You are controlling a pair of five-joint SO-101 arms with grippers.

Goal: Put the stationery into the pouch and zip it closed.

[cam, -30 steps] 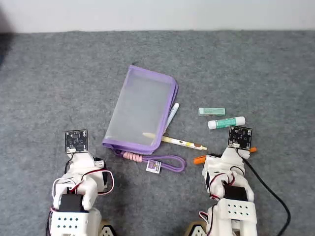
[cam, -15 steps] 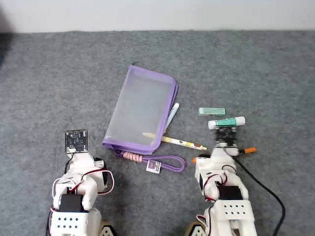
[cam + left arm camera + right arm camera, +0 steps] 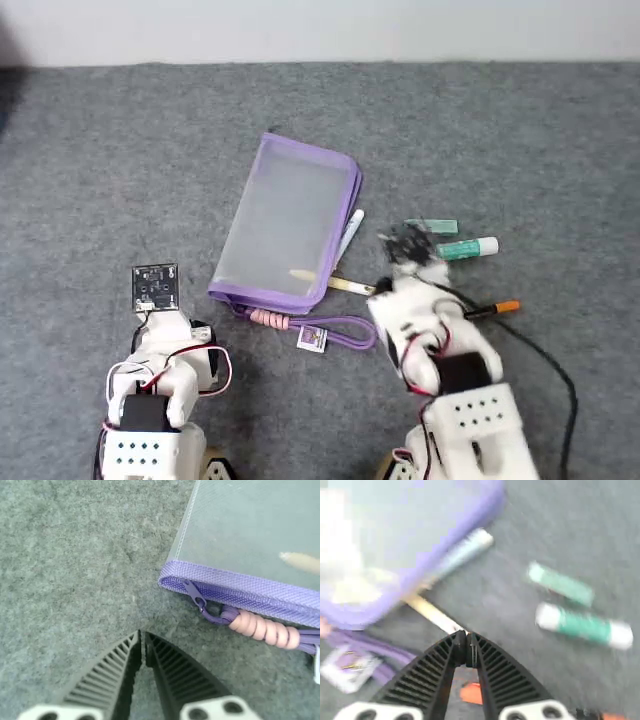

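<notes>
High view: the purple pouch [image 3: 290, 230] lies on the grey worktop [image 3: 120, 150], with a white pen [image 3: 352, 228] and a yellow pen [image 3: 350, 286] at its edge and a green glue stick [image 3: 470, 247] beyond them. The left pincer [image 3: 142, 647] is pressed together, empty, near the pouch's zipper pull [image 3: 196, 596]. The right pincer [image 3: 466, 647] is also together on nothing, close over the yellow pen.

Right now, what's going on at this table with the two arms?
Two robot arms are set to pack stationery into a purple pouch, and neither holds anything yet. The right hand, shut and empty, is at the end of the yellow pen lying beside the pouch, with the green glue stick and green eraser loose on the table nearby. The left hand, also shut and empty, hangs near the pouch's zipper pull.
</notes>
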